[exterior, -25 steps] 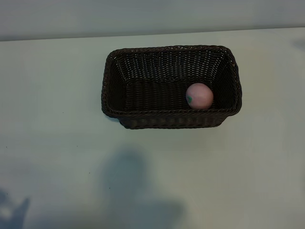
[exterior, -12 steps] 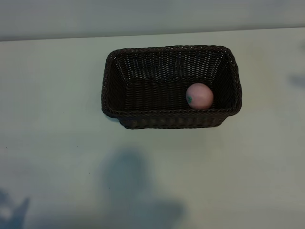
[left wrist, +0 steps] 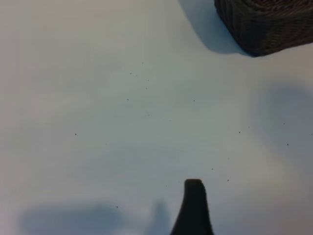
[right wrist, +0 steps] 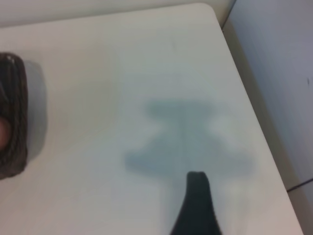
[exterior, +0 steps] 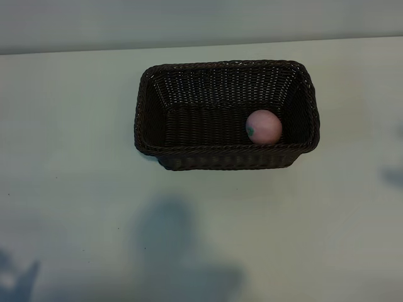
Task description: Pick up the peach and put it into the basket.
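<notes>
The pale-pink peach (exterior: 263, 126) with a small green mark lies inside the dark-brown woven basket (exterior: 227, 157), at its right end near the front wall. In the exterior view neither arm shows. In the left wrist view, one dark finger (left wrist: 194, 208) of my left gripper hangs over bare table, well away from a corner of the basket (left wrist: 264, 27). The right wrist view has one dark finger (right wrist: 197, 205) of my right gripper over bare table, with the basket's end (right wrist: 13, 112) far off at the side. Both grippers are open and hold nothing.
The white table (exterior: 75, 189) carries only the basket. In the right wrist view, the table's rounded corner and side edge (right wrist: 254, 122) run close to my right gripper, with a drop beyond. Arm shadows lie along the table's front.
The peach and the basket have not moved. A faint shadow at the exterior view's right edge has slid toward the table's front.
</notes>
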Motion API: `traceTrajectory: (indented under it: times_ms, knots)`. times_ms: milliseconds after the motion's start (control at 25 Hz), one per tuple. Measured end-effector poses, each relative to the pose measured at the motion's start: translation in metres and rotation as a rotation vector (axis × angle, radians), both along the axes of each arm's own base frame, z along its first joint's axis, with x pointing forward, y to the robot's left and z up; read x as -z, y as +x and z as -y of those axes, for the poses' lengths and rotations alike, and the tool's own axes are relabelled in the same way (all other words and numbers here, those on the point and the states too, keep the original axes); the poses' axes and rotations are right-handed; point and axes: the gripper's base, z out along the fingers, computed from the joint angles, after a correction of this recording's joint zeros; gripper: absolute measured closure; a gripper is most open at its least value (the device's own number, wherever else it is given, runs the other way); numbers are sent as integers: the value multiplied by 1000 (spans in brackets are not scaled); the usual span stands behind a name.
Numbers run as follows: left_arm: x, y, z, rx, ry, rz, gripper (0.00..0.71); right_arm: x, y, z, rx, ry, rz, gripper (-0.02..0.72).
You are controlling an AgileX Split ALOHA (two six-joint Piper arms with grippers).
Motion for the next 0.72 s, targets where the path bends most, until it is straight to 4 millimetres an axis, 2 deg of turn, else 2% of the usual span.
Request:
traceTrajectory:
  times_ms: [280, 520, 720]
  knots:
    - [0, 0, 0, -1, -1, 0, 117, 15, -29, -13, -100, -18, 81, 153]
    - [0, 0, 0, -2, -2, -1, 117, 15, -58, -21, -176, -8, 181, 153]
    - [0, 0, 0, -2, -3, -1, 117, 26, -69, -21, -178, -7, 168, 153]
